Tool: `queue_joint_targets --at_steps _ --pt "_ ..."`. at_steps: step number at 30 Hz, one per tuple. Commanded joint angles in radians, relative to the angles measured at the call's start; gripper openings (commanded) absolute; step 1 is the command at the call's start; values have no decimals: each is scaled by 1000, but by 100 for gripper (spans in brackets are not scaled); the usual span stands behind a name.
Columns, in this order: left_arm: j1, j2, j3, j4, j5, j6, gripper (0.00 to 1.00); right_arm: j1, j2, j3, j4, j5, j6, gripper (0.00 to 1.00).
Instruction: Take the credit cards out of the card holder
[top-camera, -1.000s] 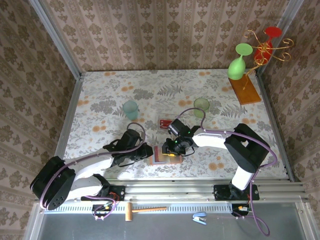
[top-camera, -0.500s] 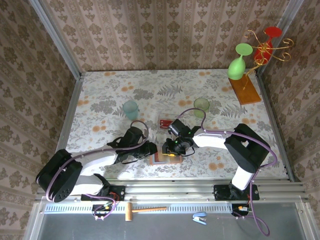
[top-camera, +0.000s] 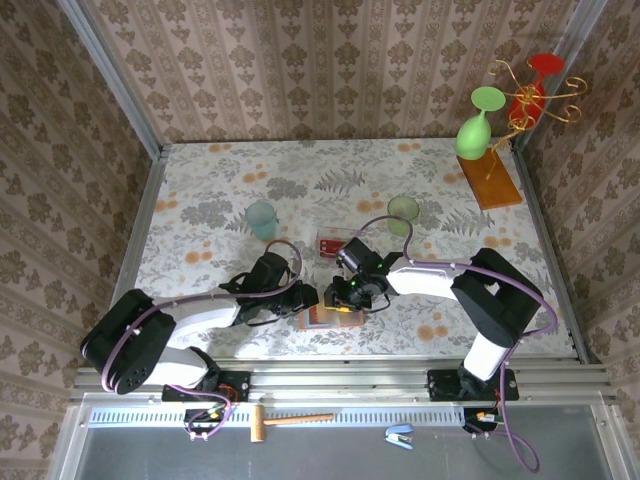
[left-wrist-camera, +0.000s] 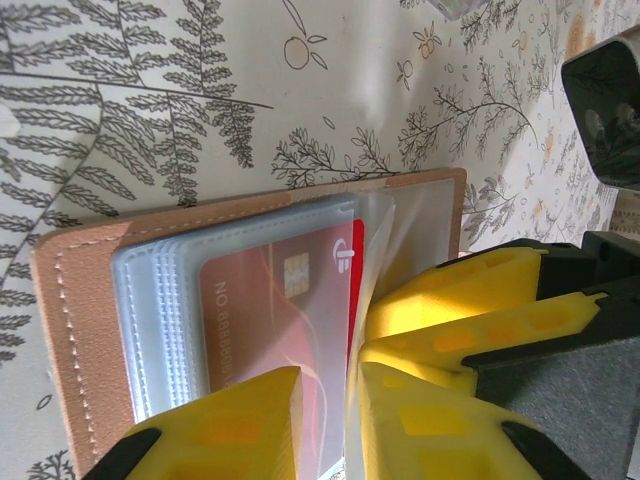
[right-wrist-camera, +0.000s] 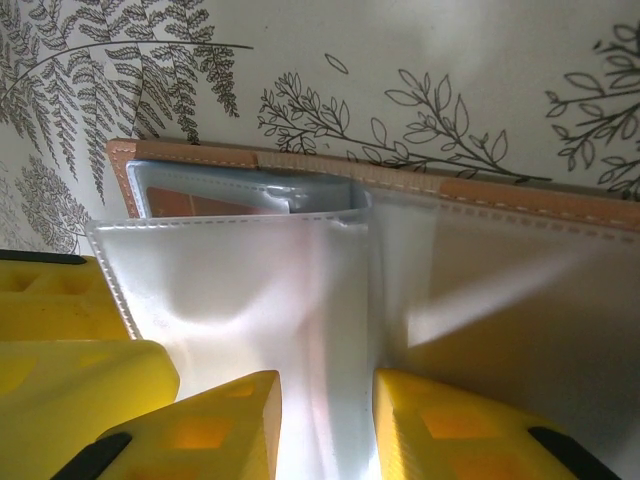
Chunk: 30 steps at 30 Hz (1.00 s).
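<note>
The card holder (top-camera: 322, 316) lies open on the floral table between both grippers, tan leather (left-wrist-camera: 80, 300) with clear sleeves. A red credit card (left-wrist-camera: 270, 300) with a chip sits in the top sleeve, its red edge poking out on the right. My left gripper (left-wrist-camera: 330, 385) comes in from the left (top-camera: 306, 299), its yellow fingers closed to a narrow gap on that card and its sleeve. My right gripper (right-wrist-camera: 327, 385) reaches in from the right (top-camera: 345, 294) and holds its fingers part open at a lifted clear sleeve page (right-wrist-camera: 250, 280) above the leather edge (right-wrist-camera: 300, 160).
A small clear box with red inside (top-camera: 331, 243) lies just behind the holder. A teal cup (top-camera: 261, 217) and a green cup (top-camera: 403, 210) stand farther back. A wooden stand (top-camera: 490, 180) with a green glass (top-camera: 478, 125) fills the back right corner.
My left gripper has slid right, up to the card holder's left side, and its jaws have parted slightly. The right arm and the holder have stayed put.
</note>
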Motion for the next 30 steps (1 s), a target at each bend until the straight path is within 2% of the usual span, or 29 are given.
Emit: queue_joint_targets --at_steps 1,17,30 --pt "-10 12 35 21 21 -10 21 -6 -32 -8 -26 12 -1 30" --pt "-20 8 94 -12 29 -5 20 -39 -206 8 -135 51 -20 32" --pt "-48 143 228 -13 77 19 39 -123 -354 -52 -181 61 -45 32"
